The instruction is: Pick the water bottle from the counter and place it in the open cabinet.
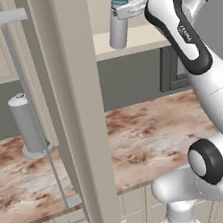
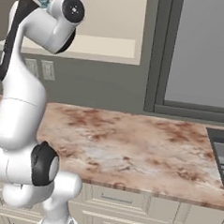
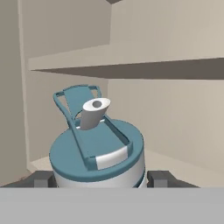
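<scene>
Hand view: claw (image 3: pixel 99 178) grips bottle (image 3: pixel 97 148) below its teal cap.
Bottle: upright, over cabinet (image 1: pixel 138 39) shelf's front edge.

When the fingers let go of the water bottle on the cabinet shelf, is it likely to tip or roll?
The water bottle is tall and slim but upright over the shelf, so it is unlikely to tip. Its round body would probably not roll afterwards. The smooth metallic side looks slippery.

Tall grey cylinder on a round base (image 1: pixel 29 127), upright near the counter's left end. Wall outlets (image 2: pixel 40 69) on the grey backsplash. Dark-framed grey panel (image 2: pixel 201 58) above the back edge. Dark-rimmed sink (image 2: pixel 221 153) at the right edge.
</scene>
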